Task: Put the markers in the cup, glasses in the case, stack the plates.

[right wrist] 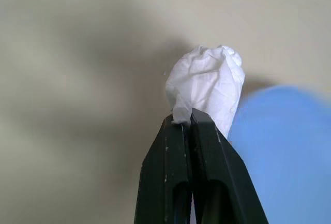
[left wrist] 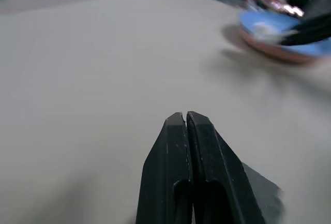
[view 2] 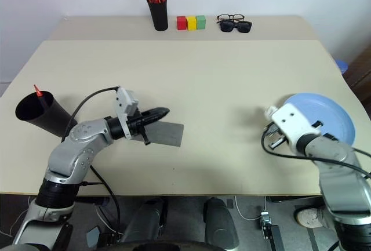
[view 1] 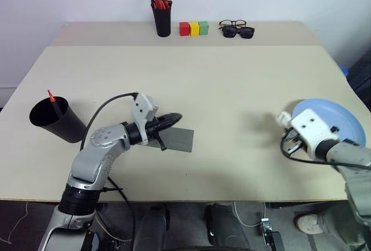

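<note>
Right wrist view shows the right pincer (right wrist: 190, 118) pinching a crumpled white tissue (right wrist: 207, 87) beside the blue plate (view 1: 333, 120), probably to clear it away from the stack near the counter's right edge. The left pincer (view 1: 174, 117), pressed together and empty, hovers over the closed grey case (view 1: 177, 139). A marker (view 1: 52, 97) stands in the cup (view 1: 58, 120) at the left edge.

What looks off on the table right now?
A crumpled white tissue is pinched in the right gripper, beside the blue plate. The black cup stands upright, with a red marker in its mouth. The grey case is shut under the left gripper.
</note>
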Action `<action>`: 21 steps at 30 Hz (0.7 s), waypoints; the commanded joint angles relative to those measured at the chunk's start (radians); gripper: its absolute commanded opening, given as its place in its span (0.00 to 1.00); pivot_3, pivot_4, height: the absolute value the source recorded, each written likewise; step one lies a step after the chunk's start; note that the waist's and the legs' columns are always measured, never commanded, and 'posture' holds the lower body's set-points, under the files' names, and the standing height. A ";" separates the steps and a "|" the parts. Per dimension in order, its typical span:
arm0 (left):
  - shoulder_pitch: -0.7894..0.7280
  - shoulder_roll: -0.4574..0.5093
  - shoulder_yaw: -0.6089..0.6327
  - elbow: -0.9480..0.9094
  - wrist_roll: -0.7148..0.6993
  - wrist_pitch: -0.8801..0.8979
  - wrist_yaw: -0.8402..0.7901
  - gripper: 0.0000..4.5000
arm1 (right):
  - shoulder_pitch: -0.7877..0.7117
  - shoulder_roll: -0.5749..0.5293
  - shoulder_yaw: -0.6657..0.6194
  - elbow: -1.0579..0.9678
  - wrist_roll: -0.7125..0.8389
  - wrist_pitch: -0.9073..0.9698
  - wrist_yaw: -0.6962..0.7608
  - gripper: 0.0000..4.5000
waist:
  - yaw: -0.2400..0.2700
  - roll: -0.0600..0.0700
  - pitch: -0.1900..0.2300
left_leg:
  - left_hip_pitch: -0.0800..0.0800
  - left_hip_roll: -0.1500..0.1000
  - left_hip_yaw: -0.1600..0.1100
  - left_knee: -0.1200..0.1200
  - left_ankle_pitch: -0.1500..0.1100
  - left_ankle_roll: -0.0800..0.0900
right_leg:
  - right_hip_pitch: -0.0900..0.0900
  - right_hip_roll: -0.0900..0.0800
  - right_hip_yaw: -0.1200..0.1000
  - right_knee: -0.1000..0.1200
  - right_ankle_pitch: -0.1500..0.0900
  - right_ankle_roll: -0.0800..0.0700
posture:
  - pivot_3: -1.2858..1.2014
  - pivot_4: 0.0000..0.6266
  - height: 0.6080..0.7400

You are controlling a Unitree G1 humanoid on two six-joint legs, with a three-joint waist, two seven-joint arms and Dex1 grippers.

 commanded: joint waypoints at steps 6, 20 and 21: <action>0.140 0.127 0.036 -0.096 0.021 -0.063 -0.064 0.01 | -0.046 -0.142 -0.019 0.153 -0.085 -0.016 -0.052 0.64 | 0.001 0.000 0.000 | 0.000 0.000 0.000 0.000 0.000 0.000 | 0.000 0.000 0.000 -0.001 0.000 0.000 | 0.52 0.24 1.00; 0.438 0.152 0.269 -0.220 0.021 -0.156 0.046 0.01 | -0.184 0.081 0.019 0.167 0.302 -0.223 0.171 0.75 | 0.004 0.000 0.000 | 0.000 0.001 0.001 0.000 0.000 0.001 | 0.001 -0.001 0.000 -0.002 -0.001 -0.001 | 0.52 0.24 1.00; 0.447 0.154 0.274 -0.230 0.022 -0.155 0.051 0.01 | -0.188 0.087 0.021 0.173 0.322 -0.218 0.180 0.75 | 0.004 0.000 0.000 | 0.000 0.001 0.001 0.000 0.000 0.001 | 0.001 -0.001 0.000 -0.003 -0.001 -0.002 | 0.52 0.24 1.00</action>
